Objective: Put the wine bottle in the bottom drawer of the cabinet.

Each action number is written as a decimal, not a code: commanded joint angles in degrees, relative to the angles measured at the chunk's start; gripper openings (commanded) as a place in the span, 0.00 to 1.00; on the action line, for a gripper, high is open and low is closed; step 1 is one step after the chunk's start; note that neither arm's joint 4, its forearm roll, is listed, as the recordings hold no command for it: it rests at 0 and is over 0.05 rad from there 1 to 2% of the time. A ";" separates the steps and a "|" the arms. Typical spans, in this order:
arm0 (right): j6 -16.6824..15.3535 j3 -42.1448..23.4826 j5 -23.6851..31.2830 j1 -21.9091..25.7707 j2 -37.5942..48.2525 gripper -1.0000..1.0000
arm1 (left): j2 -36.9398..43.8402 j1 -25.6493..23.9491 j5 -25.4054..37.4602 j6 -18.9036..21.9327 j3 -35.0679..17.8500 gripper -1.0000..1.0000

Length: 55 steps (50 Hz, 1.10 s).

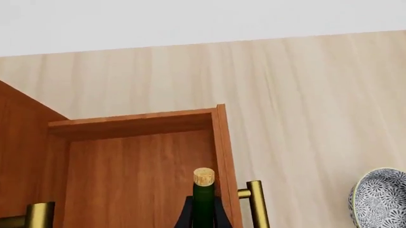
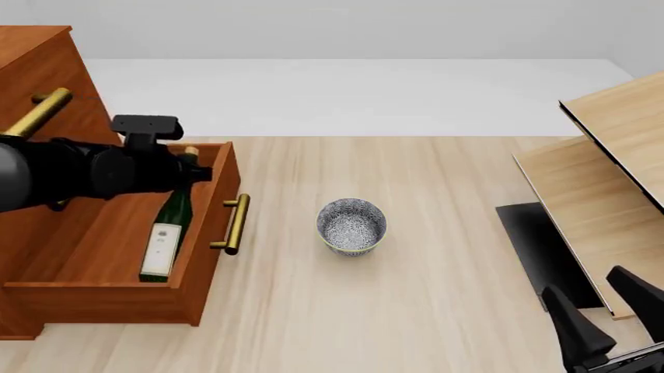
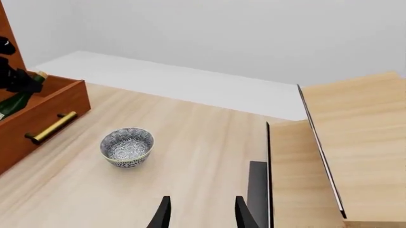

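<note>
The wine bottle (image 2: 166, 230), dark green with a white label, slants inside the open bottom drawer (image 2: 207, 260) of the reddish-brown cabinet (image 2: 31, 66), base toward the near end and neck raised at the far end. My left gripper (image 2: 193, 172) is shut on the neck; in the left wrist view black fingers (image 1: 186, 214) hug the bottle (image 1: 204, 192) just below its cap, over the drawer (image 1: 136, 166). My right gripper (image 2: 596, 307) hangs open and holds nothing at the near right, well away from the drawer (image 3: 47, 111).
A blue-patterned bowl (image 2: 352, 225) stands on the table just right of the drawer's brass handle (image 2: 236, 224). Pale slanted-panel furniture (image 2: 612, 155) with a black panel (image 2: 539, 249) fills the right side, close to my right gripper (image 3: 203, 216).
</note>
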 commanded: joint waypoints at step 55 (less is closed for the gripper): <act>-0.23 -0.01 0.08 -0.54 0.28 1.00 | 5.59 0.75 -1.46 0.58 3.88 0.00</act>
